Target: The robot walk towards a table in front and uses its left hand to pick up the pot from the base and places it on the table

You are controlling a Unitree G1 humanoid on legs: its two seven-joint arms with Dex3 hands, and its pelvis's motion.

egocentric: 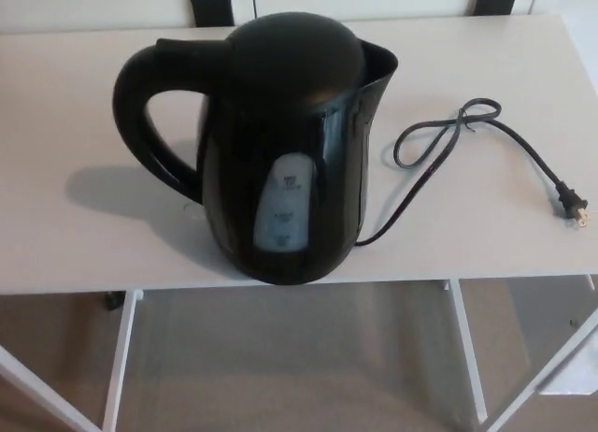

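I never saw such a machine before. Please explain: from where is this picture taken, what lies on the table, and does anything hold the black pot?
The camera sits on a humanoid robot's head and looks down. Neither robot hand shows, so nothing is held. A black electric kettle stands near the front edge of a white table, handle toward the robot's left. Its power cord loops across the table to the right and ends in an unplugged plug. A separate base cannot be made out.

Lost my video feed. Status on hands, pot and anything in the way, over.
Both hands out of view. Black pot upright near table front edge, handle on robot's left. Cord loops on its right, plug lying loose, away from handle.
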